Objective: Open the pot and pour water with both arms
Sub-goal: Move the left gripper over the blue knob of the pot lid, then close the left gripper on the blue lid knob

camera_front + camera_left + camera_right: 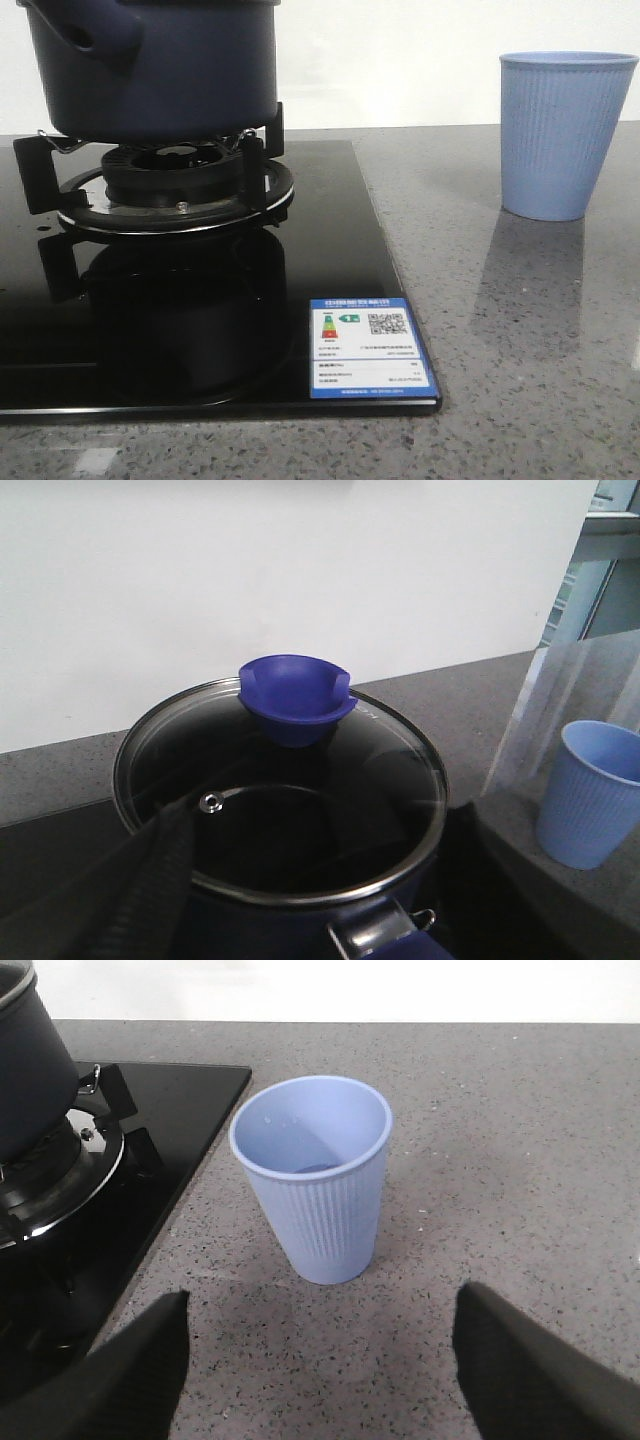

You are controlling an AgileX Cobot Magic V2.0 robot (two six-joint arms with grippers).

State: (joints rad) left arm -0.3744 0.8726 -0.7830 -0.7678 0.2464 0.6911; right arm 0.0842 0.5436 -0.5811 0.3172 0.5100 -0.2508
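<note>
I see the navy pot [150,65] on the burner [175,190] at 10 o'clock, its glass lid [280,790] on with a blue knob [295,698]. The ribbed cup [315,1175] stands apart on bare speckled surface [520,330] at 2 o'clock. Right fingers [130,1370] wide; left fingers [140,900], I cannot tell.

Matte navy pot [150,65], glass lid [280,790], glossy black hob [180,330], speckled stone counter [530,330], ribbed cup [318,1180]
</note>
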